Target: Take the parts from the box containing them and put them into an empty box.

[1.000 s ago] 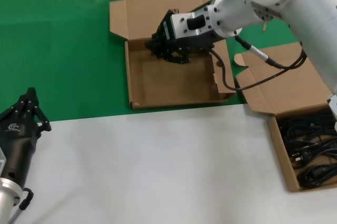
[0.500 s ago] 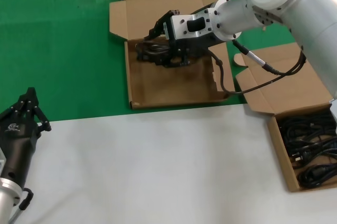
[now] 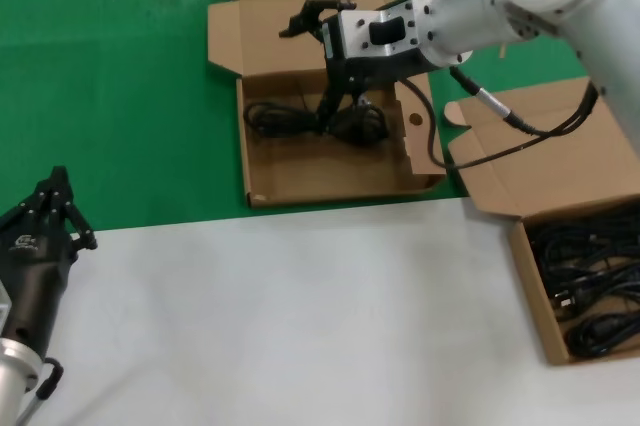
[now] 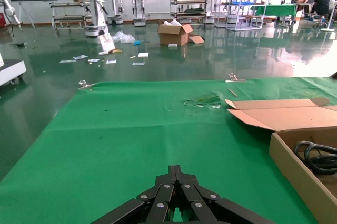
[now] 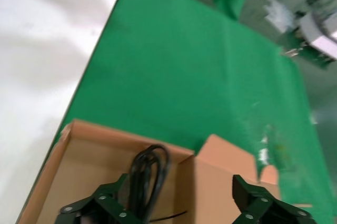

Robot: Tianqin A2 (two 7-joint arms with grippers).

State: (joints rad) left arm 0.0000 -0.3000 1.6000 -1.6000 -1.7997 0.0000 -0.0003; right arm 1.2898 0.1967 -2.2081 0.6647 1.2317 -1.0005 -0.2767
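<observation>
Since a moment ago the right hand has let go of a cable bundle and lifted off it; the bundle now lies flat along the far side of the box with the finger hole, just under the hinge of its open lid. That hand hangs above the bundle with its fingers spread wide, touching nothing, and its wrist view shows the bundle between the two parted fingers. This box sits on the green cloth toward the far edge of the table. The other box rests at the right edge, lid folded back, with the remaining cable bundles heaped inside. The left hand waits near the left edge, over the green cloth, fingers pressed together to a point.
</observation>
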